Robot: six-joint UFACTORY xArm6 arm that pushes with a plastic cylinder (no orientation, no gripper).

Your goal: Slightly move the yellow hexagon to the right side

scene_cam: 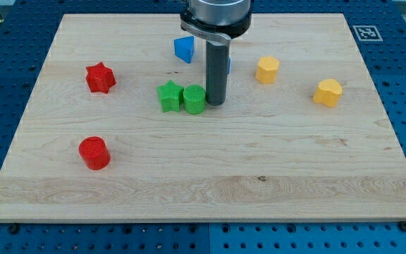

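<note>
Red cylinder block [94, 152] lies closest to the view's bottom, on the left part of the pale wooden board [210, 183].

A yellow hexagon block and a yellow heart-shaped block sit on the right half of the board. The nearer yellow block [267, 69] lies just right of the rod. The farther yellow block [328, 92] lies further right and slightly lower, close to the board's right edge. The nearer of the two is the hexagon. Both stand apart from each other and from every other block.

My tip [216, 104] rests on the board left of both yellow blocks, well apart from them. It stands directly against the right side of the green cylinder block [194, 99]; contact looks likely. The arm carries no claw, only the straight dark rod, so no opening state can be read.

The green star block [169, 96] touches the green cylinder's left side. A blue block [184, 49] lies above them, left of the rod. A second blue piece [228, 63] is mostly hidden behind the rod. The red star block [100, 77] lies at the left.
</note>
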